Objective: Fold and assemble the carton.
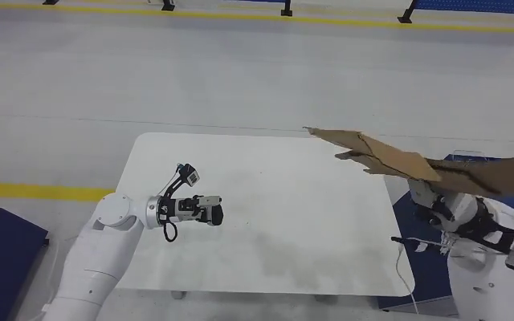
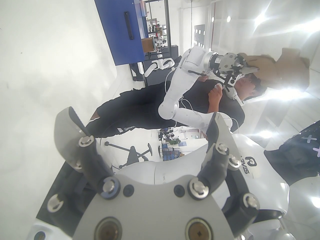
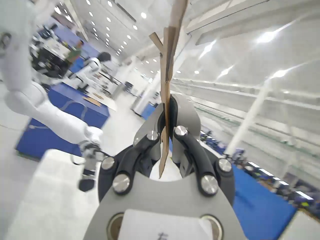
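One flat carton (image 1: 393, 158) pinched in right claw (image 3: 167, 104) near white table (image 1: 265, 241).

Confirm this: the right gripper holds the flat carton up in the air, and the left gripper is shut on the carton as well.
One part is wrong. The right gripper does hold the flat carton up in the air, but the left gripper is not on it. The left wrist view shows its fingers open and empty, with the carton far off.

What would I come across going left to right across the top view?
Dark blue panel at the edge → left arm's black-and-white tool, open over the white table → flat brown cardboard carton, held aloft.
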You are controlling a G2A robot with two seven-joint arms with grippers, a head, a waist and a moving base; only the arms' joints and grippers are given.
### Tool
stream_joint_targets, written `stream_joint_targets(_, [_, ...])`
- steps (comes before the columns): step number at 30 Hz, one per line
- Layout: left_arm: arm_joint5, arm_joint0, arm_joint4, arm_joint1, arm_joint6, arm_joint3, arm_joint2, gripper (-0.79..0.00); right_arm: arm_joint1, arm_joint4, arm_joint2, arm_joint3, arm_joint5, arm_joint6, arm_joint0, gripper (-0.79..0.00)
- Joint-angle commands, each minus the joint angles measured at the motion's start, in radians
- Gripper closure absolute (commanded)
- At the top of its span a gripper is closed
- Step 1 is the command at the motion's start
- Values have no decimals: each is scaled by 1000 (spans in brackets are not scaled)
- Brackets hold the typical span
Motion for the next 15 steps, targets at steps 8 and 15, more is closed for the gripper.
stream_joint_targets(8, [0, 0, 0, 0, 0, 0, 0, -785, 86, 861, -162, -54, 30, 630, -144, 0])
stream_joint_targets(15, [0, 0, 0, 0, 0, 0, 0, -785, 137, 1355, -114, -66, 294, 1107, -127, 0])
